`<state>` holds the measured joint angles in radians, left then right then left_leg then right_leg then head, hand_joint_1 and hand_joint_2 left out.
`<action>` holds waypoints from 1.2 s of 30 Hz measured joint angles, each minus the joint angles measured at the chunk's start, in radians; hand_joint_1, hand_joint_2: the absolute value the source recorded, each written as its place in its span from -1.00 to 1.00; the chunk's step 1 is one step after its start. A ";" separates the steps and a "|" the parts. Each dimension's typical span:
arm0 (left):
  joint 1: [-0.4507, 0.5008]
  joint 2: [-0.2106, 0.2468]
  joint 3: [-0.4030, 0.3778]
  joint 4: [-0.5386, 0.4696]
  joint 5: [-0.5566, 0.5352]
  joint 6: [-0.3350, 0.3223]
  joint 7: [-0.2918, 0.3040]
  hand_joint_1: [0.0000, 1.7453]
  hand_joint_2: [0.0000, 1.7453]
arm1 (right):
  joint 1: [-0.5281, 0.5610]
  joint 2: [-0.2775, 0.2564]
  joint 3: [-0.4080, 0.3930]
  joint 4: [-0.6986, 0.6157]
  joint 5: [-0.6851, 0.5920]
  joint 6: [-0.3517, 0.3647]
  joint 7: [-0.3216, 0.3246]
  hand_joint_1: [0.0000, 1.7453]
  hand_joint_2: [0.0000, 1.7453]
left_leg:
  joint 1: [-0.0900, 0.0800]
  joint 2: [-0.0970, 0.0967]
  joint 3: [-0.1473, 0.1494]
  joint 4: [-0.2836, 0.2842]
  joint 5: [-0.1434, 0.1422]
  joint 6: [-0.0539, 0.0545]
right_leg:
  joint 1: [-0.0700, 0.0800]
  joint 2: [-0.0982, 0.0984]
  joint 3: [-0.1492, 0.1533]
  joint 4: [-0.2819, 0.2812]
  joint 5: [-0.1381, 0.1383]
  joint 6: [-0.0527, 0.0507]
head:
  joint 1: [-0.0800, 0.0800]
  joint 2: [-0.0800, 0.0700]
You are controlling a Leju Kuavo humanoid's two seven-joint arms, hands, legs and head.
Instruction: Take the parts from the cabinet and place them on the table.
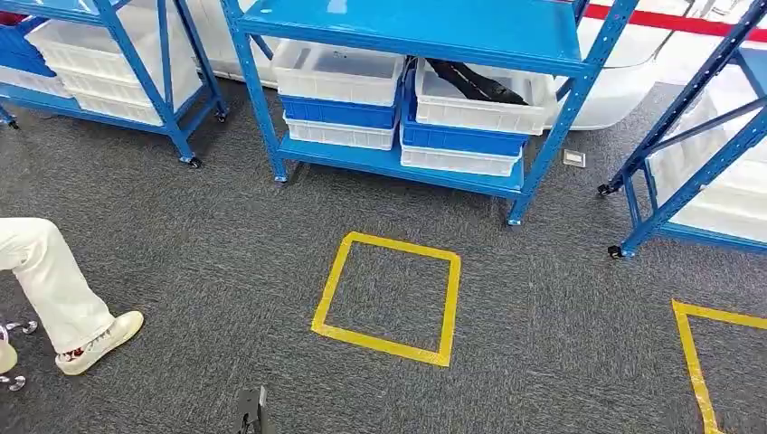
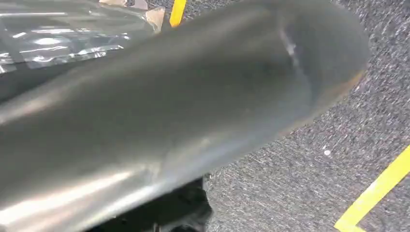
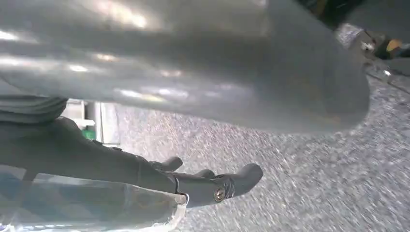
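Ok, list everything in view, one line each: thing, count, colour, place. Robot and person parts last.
racks: three, blue, on castors, across the far side of the floor
bins: white and blue, stacked on the racks' lower shelves; total hard to count
dark part: one, black, lying in the middle rack's top right bin
tape squares: two, yellow, on the carpet; the right one cut off by the frame
carpet: grey, whole floor
small plate: one, grey, on the floor by the middle rack
person's leg: one, white trousers and shoe, far left
left hand: grey, blurred, pose unclear
right hand: dark fingers extended over clear plastic, above the carpet
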<state>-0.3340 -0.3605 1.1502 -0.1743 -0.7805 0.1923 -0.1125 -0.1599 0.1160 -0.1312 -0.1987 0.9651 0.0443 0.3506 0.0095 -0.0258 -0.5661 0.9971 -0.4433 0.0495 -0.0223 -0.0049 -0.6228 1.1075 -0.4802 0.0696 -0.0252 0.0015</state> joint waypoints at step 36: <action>0.002 -0.001 0.001 0.002 0.014 0.021 -0.010 -1.00 -1.00 | -0.002 0.014 0.000 0.001 0.021 0.006 0.024 -1.00 -1.00 | -0.010 0.006 0.133 0.011 -0.113 -0.019 | 0.007 -0.005 0.009 -0.097 0.064 -0.044 | 0.007 0.000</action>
<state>-0.3323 -0.3613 1.1509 -0.1728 -0.7660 0.2132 -0.1221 -0.1620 0.1305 -0.1312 -0.1976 0.9857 0.0500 0.3746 -0.0006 -0.0195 -0.4327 1.0081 -0.5558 0.0309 -0.0154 -0.0098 -0.6133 1.0100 -0.4158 0.0258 -0.0179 0.0015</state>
